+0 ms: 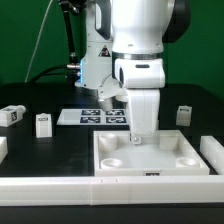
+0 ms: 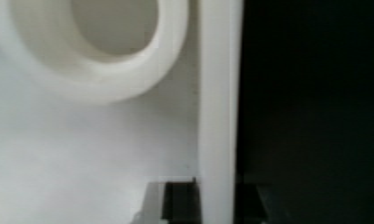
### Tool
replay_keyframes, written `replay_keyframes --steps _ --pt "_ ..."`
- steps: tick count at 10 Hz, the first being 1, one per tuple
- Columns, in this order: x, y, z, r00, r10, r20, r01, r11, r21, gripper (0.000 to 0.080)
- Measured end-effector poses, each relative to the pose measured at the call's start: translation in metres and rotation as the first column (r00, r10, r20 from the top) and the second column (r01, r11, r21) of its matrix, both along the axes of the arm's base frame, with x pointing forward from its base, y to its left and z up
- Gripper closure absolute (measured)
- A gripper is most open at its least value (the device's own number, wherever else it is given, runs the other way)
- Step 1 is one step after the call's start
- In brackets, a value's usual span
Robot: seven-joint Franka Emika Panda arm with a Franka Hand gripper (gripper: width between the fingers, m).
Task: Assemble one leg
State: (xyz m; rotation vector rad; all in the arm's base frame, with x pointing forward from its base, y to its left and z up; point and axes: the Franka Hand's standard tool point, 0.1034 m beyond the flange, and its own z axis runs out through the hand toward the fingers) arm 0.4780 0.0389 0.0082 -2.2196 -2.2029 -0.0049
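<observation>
Three small white legs with marker tags are on the black table: one at the exterior view's far left, one beside it, and one at the right. None is held. My gripper reaches down at the far edge of the large square white tray-like piece. In the wrist view my gripper has one dark finger on each side of that piece's thin rim, closed on it. A round corner socket lies beside the rim.
The marker board lies behind the tray-like piece, partly hidden by the arm. A long white wall runs along the front of the table. Another white block lies at the tray-like piece's right side.
</observation>
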Motion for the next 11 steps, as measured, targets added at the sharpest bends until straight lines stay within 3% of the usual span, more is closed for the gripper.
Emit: replay_keyframes --steps 4,9,10,11 --pt "0.010 0.025 0.000 0.999 -0.047 -0.004 0.047 0.999 0.003 0.0741" --pt "0.009 0.025 0.000 0.998 -0.063 -0.012 0.063 0.998 -0.001 0.0741" --pt "0.009 0.025 0.000 0.998 -0.063 -0.012 0.063 0.998 -0.001 0.0687" --pt "0.009 0.025 0.000 0.998 -0.064 -0.012 0.064 0.998 -0.001 0.0521"
